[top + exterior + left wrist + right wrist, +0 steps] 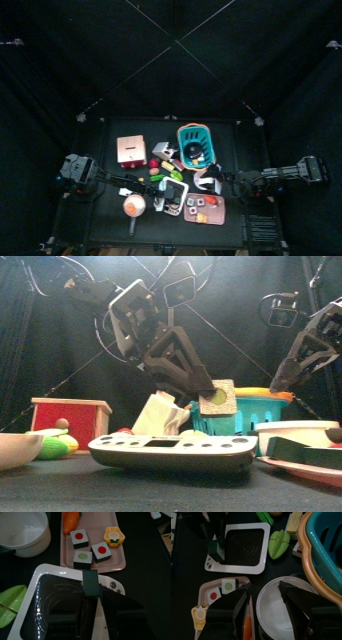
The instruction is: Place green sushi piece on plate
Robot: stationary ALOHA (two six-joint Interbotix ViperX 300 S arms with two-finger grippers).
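A green-centred sushi piece (83,558) lies on the pink plate (60,547) beside two red-centred pieces (101,551); it also shows in the right wrist view (229,586). My left gripper (91,594) is shut on a dark green block-shaped piece (90,582), held over the edge of a white scale with a black platform (53,607), close to the plate. In the top view the left gripper (168,200) is at the table's middle. My right gripper (264,594) is open and empty above a white bowl (281,612).
The plate also holds an orange carrot (70,519) and a yellow toy (115,537). A green leaf (278,544) and a teal basket (321,542) lie past the scale. A red box (131,150) stands at the back left.
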